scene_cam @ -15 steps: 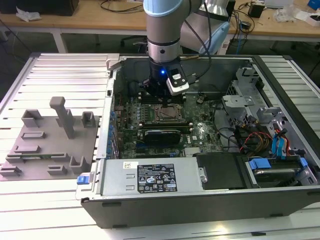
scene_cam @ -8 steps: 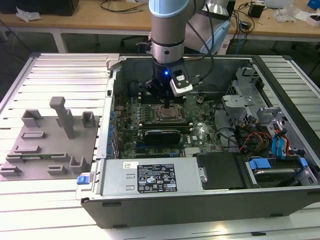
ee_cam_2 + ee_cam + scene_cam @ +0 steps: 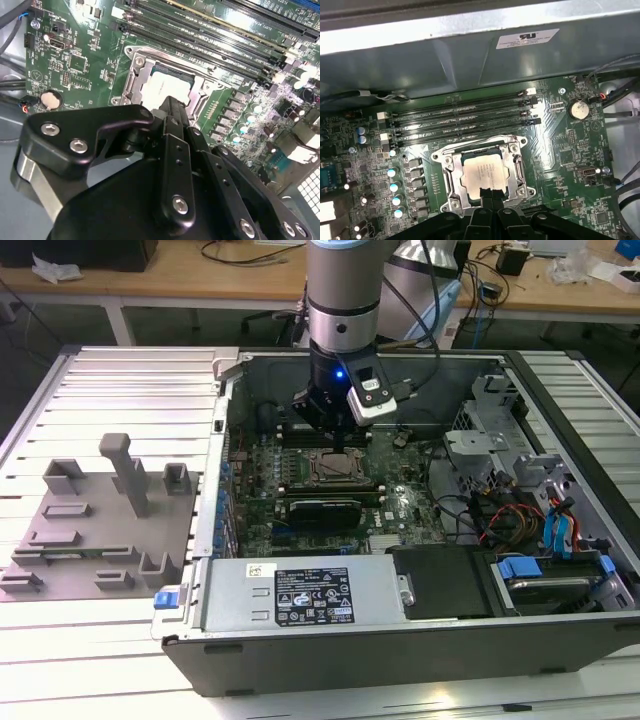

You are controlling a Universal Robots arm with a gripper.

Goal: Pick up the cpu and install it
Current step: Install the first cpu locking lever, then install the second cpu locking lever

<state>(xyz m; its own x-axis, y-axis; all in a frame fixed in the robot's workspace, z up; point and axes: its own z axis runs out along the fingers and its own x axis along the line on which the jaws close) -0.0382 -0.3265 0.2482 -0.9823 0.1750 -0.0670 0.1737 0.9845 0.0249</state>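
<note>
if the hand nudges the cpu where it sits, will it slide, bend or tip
Probably none. The cpu lies flat inside the metal socket frame, so it likely can't slide far. It looks thin and rigid, so unlikely to bend. Its shiny top may be slippery under the hand.

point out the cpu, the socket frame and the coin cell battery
cpu [image 3: 484,173], first wrist view, middle of its silver top.
socket frame [image 3: 452,181], first wrist view, metal side rail.
coin cell battery [image 3: 578,108], first wrist view, centre of its round face.
</note>
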